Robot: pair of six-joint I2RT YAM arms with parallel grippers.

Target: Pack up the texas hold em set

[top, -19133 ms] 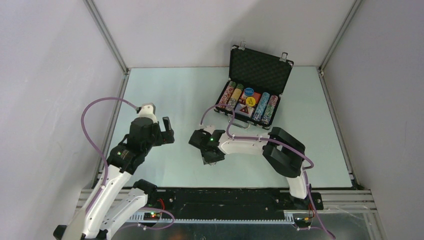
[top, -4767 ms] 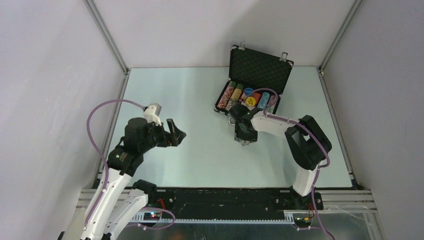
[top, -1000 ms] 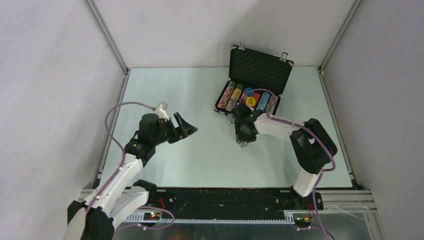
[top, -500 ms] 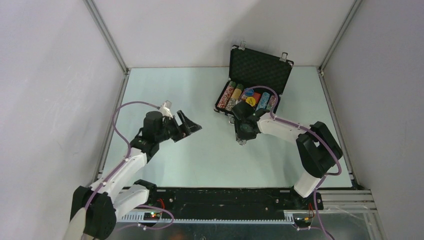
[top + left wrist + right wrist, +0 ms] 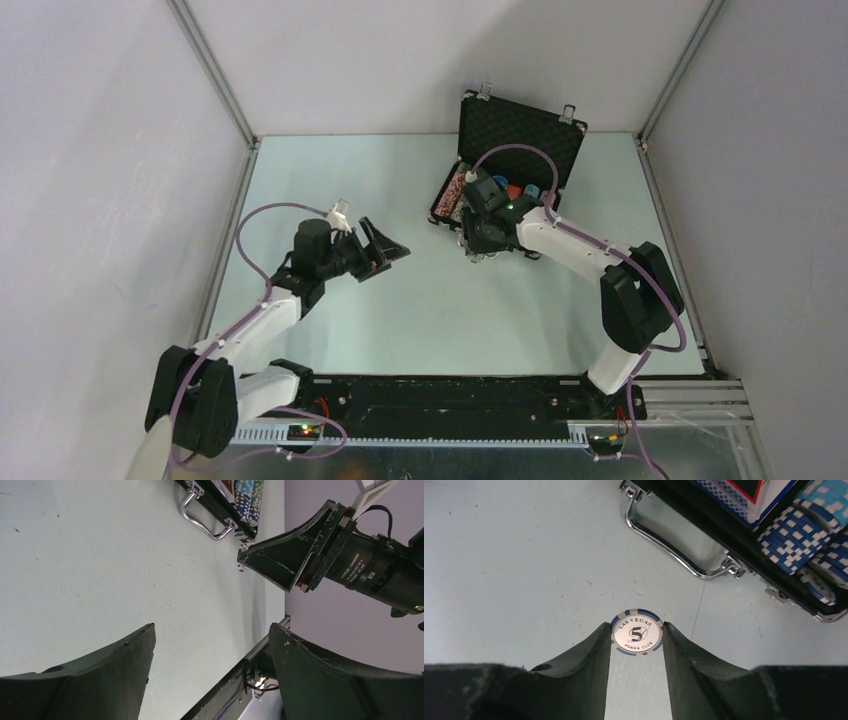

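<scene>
**Q:** Right gripper (image 5: pixel 636 628), state?

**A:** Clamped on a single poker chip (image 5: pixel 637 635). The two fingertips pinch it by opposite edges, and its face is turned to the wrist camera. The face is white and reads "LAS VEGAS 5 POKER CLUB"; the rim is blue and white. The chip hangs above the table.

**Q:** Where is the chip relative to the case?

**A:** Just on the near side of the briefcase (image 5: pixel 520 135), in front of its silver handle (image 5: pixel 664 542) and apart from it. The chip is outside the case.

**Q:** Case condition?

**A:** It is open, with the lid standing upright at the back and dark foam lining showing. It sits toward the far right of the table. Rows of stacked chips lie in the tray — blue-and-white stacks (image 5: pixel 796 537) at the right end in the wrist view. In the overhead view the right arm covers much of the tray, so I am not listing the rest of the contents.

**Q:** Left gripper (image 5: pixel 211 630)?

**A:** Its fingers are spread wide with nothing between them. It is out over the bare table left of centre, well apart from the case and pointing toward it. Its camera catches the handle and one dark finger of the right gripper beyond.

**Q:** Latches?

**A:** Two silver latches show on the top edge of the raised lid. A third silver fitting sits on the tray edge beside the handle; it is too small to tell more.
</scene>
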